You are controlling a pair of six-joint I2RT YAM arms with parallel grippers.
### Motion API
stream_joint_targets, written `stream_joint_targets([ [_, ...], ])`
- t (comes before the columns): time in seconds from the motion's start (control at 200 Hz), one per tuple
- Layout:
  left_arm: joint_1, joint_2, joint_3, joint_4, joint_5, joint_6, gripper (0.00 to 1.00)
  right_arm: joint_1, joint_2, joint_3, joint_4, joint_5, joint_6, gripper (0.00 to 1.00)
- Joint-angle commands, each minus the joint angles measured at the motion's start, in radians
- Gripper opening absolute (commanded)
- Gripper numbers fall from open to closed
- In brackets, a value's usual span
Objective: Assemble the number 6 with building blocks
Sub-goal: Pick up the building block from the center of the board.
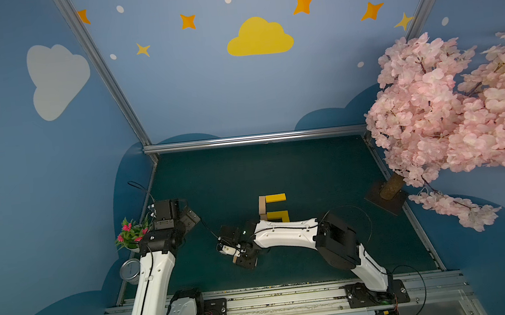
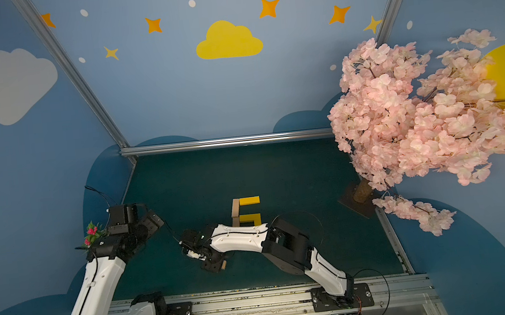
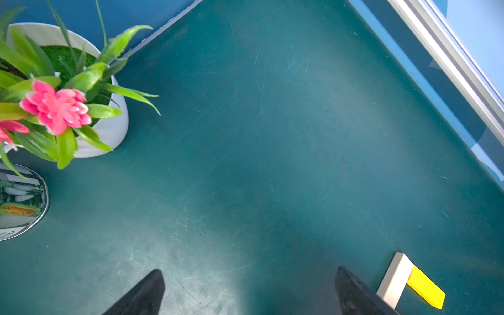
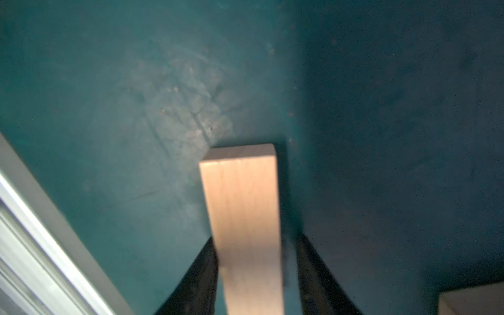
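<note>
A partly built number 6 lies mid-table in both top views: an upright tan bar [image 1: 262, 206] with a yellow bar [image 1: 275, 198] at its top and a yellow corner [image 1: 278, 215] lower down, the rest hidden under my right arm. My right gripper [image 4: 255, 238] points down near the table's front, not yet shut, its fingers astride a loose tan block's long sides; a sliver of it shows in a top view [image 1: 235, 257]. Another tan block's corner [image 4: 471, 300] lies close by. My left gripper [image 3: 249, 272] hovers open and empty at the left, apart from the tan bar [image 3: 395, 278] and yellow bar [image 3: 425, 286].
A potted plant with pink flowers [image 1: 131, 235] and a shiny metal can [image 1: 130, 270] stand at the table's left edge. A pink blossom tree [image 1: 451, 118] on a dark base [image 1: 386, 197] overhangs the right side. Aluminium rails [image 1: 260, 301] run along the front.
</note>
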Motion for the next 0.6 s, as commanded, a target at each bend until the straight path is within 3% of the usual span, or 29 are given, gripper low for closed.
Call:
stream_joint_targets([
  [0.0,0.004,-0.009,0.017,-0.015,-0.007,-0.004,0.98,-0.005,0.029,0.012,-0.018,-0.015,-0.040,0.16],
  [0.14,0.005,-0.007,0.016,-0.013,-0.004,-0.002,0.98,-0.005,0.027,0.008,-0.050,-0.008,-0.098,0.12],
  [0.215,0.005,-0.005,0.015,-0.009,-0.003,-0.001,0.98,-0.008,0.008,-0.009,-0.064,-0.090,-0.144,0.11],
  [0.425,0.004,0.001,0.004,0.013,0.017,-0.013,0.97,-0.006,-0.099,-0.066,-0.103,-0.135,-0.301,0.06],
  [0.596,0.004,0.001,-0.006,0.040,0.050,-0.009,0.96,-0.010,-0.188,-0.140,-0.149,-0.060,-0.449,0.00],
])
